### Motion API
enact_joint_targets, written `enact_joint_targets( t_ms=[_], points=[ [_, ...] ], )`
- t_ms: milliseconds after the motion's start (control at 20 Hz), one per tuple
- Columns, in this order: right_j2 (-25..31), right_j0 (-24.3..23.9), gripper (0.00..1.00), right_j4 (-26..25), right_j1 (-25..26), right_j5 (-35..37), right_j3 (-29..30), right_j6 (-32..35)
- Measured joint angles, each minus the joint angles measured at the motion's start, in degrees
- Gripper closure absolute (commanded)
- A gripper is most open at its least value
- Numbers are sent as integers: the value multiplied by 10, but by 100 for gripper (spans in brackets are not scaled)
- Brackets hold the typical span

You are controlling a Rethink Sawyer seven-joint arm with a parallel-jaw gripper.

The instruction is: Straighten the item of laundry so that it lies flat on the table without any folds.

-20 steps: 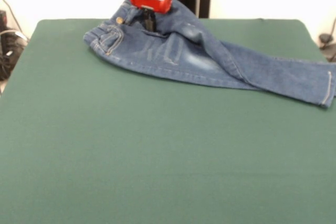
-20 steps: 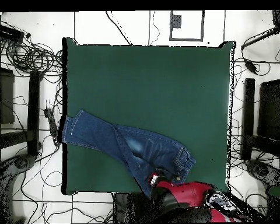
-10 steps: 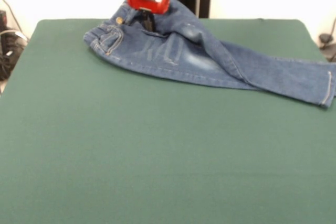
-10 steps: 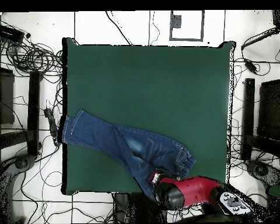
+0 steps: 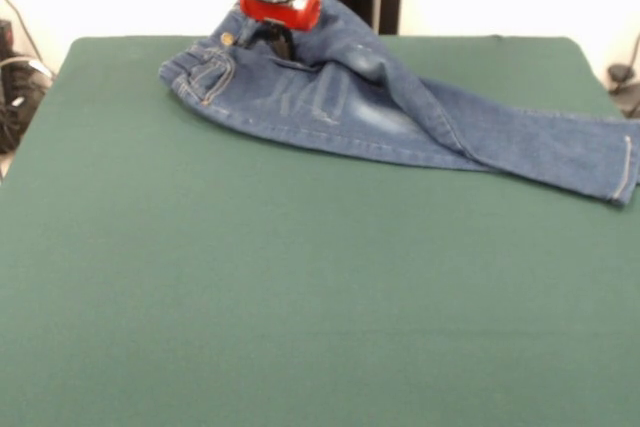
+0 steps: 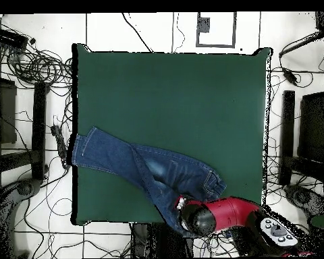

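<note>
The gripper (image 5: 281,40) sits on the jeans (image 5: 400,107) at the waistband, just beside the brass button (image 5: 228,39); the legs trail away across the green tabletop (image 5: 300,277)

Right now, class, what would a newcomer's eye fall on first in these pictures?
The jeans, blue against the green table, lie along its far side in the front view, one leg crossed over the other and reaching the right edge. Next is the red and black gripper, set down at the waistband.
</note>
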Motion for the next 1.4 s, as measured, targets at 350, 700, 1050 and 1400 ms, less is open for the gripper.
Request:
enact_joint_targets(
  t_ms=[350, 700, 1050, 1400],
  points=[
    [50, -46, 100, 0, 0, 69, -13, -1],
    [81, -84, 100, -1, -5, 91, -29, -1],
    [128, -134, 100, -1, -16, 128, -44, -5],
    [180, -176, 100, -1, -47, 176, -54, -10]
  ],
)
